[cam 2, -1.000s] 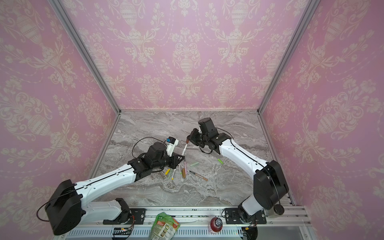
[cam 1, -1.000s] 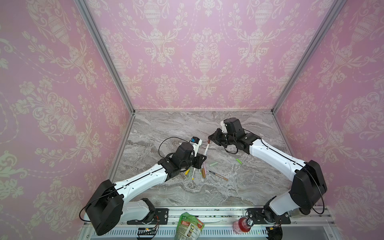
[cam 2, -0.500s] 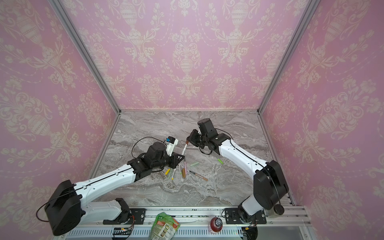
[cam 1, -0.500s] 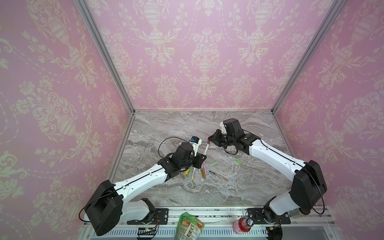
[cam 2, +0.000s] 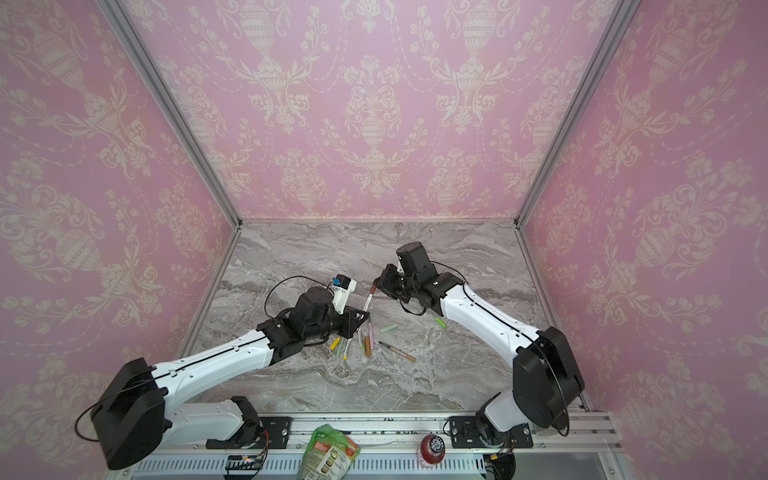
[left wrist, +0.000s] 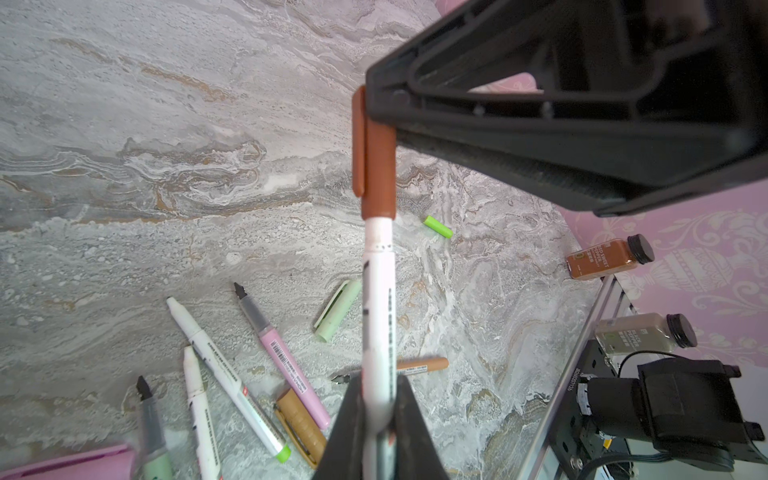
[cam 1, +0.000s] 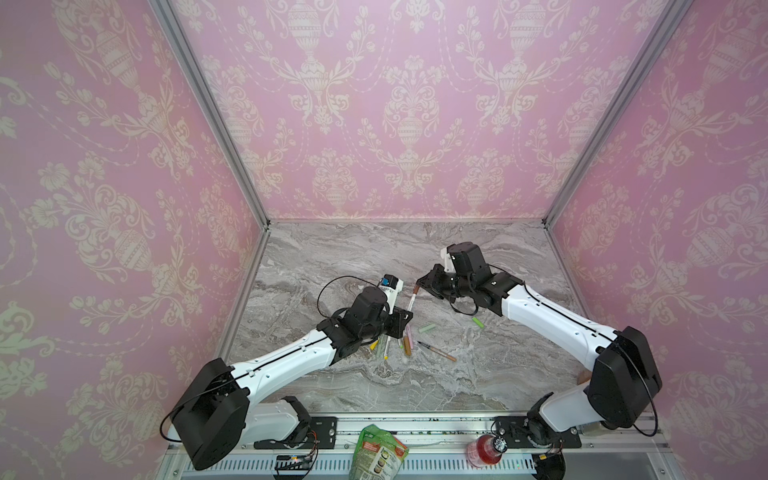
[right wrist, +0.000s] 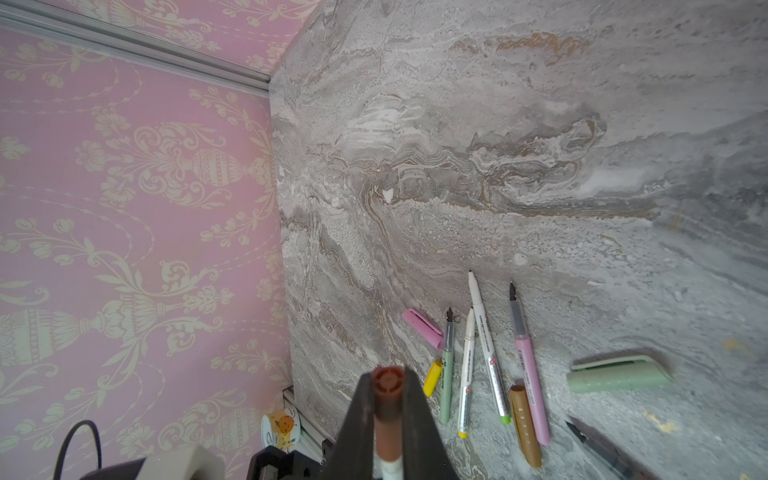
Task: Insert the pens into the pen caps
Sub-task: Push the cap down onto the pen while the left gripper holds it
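Pink walls [cam 1: 395, 104] with a cream urn pattern close in three sides of a grey marble table [cam 1: 332, 257], and a metal rail [cam 1: 436, 428] runs along its front edge. Two white-and-black arms reach in from the rail and meet above the middle of the table.

The left hand [cam 1: 405, 318] is clenched on the lower barrel of a white pen [cam 1: 411, 300], held tilted up off the table. The right hand [cam 1: 423, 286] is clamped on a brown cap [cam 1: 417, 286] that sits over the pen's upper end. The left wrist view shows this closest: the white barrel comes straight out of the cap's mouth. I cannot tell how deep it is seated.

The other pieces lie loose on the table below the left hand:
- a pink pen [cam 1: 409, 332] with a tan cap [cam 1: 407, 345] just beside it
- a tan pen [cam 1: 440, 353] to their right
- a pale green cap [cam 1: 426, 328]
- a lime cap [cam 1: 478, 322], alone and farther right

Both top views show a pouch [cam 1: 376, 455] and a red bottle [cam 1: 484, 451] in front of the rail — neither wrist view has them. Only the left wrist view shows a brown bottle [left wrist: 602, 259] and a pale bottle [left wrist: 640, 336], both standing upright by the table's edge. The right wrist view shows a pink cap [right wrist: 422, 328] against a green pen [right wrist: 446, 374], with a yellow cap [right wrist: 432, 376] just beside that pen. In the top views the left arm covers the pink cap.
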`<control>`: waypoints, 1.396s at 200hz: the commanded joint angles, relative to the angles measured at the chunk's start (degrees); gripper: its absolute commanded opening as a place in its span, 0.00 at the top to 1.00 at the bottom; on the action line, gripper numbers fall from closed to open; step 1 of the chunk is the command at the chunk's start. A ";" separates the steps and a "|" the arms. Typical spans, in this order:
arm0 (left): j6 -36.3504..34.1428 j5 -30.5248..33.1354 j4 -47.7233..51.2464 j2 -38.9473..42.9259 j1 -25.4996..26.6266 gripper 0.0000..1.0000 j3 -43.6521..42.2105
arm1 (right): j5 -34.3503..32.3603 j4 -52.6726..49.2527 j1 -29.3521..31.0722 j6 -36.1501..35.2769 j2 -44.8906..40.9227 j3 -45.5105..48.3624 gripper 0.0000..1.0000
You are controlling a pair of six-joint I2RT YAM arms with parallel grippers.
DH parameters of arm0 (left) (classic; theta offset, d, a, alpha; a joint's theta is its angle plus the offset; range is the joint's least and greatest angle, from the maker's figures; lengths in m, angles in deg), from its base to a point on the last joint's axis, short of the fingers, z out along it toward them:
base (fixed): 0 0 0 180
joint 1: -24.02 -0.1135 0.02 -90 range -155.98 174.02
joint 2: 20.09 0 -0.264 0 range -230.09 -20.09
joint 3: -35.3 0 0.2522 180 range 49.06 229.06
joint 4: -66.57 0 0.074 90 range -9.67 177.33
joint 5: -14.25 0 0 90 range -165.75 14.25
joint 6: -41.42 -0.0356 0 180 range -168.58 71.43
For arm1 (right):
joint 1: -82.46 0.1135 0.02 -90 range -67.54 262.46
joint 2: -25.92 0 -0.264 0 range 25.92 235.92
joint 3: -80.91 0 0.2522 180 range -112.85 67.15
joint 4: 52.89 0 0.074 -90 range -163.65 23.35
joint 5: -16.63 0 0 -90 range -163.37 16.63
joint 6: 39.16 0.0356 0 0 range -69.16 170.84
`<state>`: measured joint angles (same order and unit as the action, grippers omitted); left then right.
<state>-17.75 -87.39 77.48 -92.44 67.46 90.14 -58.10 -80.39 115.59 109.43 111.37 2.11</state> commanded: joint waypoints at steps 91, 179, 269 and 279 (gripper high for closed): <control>-1.36 1.34 -4.35 -1.30 -0.37 1.00 3.48 | 4.99 -1.20 3.74 0.88 3.41 1.24 1.00; -6.88 -1.16 -1.35 -1.14 -0.42 1.00 2.99 | 3.82 -7.58 0.64 -6.16 -1.67 -5.71 0.59; -11.59 -10.80 -2.31 -0.23 -0.37 1.00 1.63 | 1.75 -17.01 -4.50 -14.35 -2.77 -12.07 0.46; -11.97 -12.35 -2.49 -0.34 -0.37 1.00 1.76 | 1.79 -17.17 -4.56 -14.72 -1.70 -12.54 0.49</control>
<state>-26.73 -93.90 76.56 -93.99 67.29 92.09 -55.39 -93.61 111.30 98.24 106.98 -8.53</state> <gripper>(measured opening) 0.122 0.543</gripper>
